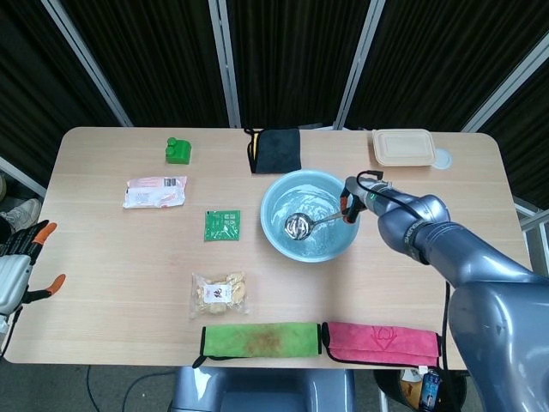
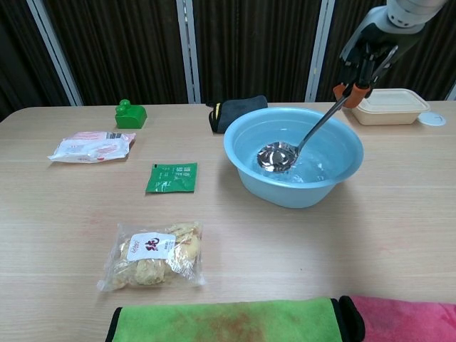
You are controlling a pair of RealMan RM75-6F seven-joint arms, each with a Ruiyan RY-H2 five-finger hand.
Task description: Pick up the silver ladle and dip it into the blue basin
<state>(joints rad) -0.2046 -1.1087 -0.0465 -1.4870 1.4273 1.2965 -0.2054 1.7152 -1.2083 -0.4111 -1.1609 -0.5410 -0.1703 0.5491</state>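
The silver ladle [image 2: 296, 144] slants down into the blue basin [image 2: 246, 153]: its bowl [image 1: 297, 226] sits low inside the basin, below and to the left of the fingers as the chest view shows it, while the upper end of the handle is up at the fingers [image 2: 354, 78], above the basin's right rim. So the long axis runs from the fingers diagonally down toward the middle of the basin. Whether the bowl touches the bottom or hangs just over it cannot be told; light glints off the basin floor around it, which may be water.

The right hand [image 2: 367, 51] pinches the top of the handle, fingers closed around it with orange tips showing beside the metal. In the head view the same right hand [image 1: 353, 204] sits over the basin's right edge. It is the only hand near the task; the left hand [image 1: 19, 262] waits off the far left end of the surface [image 1: 103, 257], well apart from everything, its fingers spread and holding nothing.

Judging from this, the dip is about made, and any further move turns on lowering or lifting along that slanted axis without knocking the rim.

Outward from the fingers: a beige lidded container [image 2: 388, 105] just behind, a black cloth [image 2: 239, 110] beyond the basin's far-left side, a green sachet [image 2: 172, 177] and a snack bag [image 2: 153, 254] further left.
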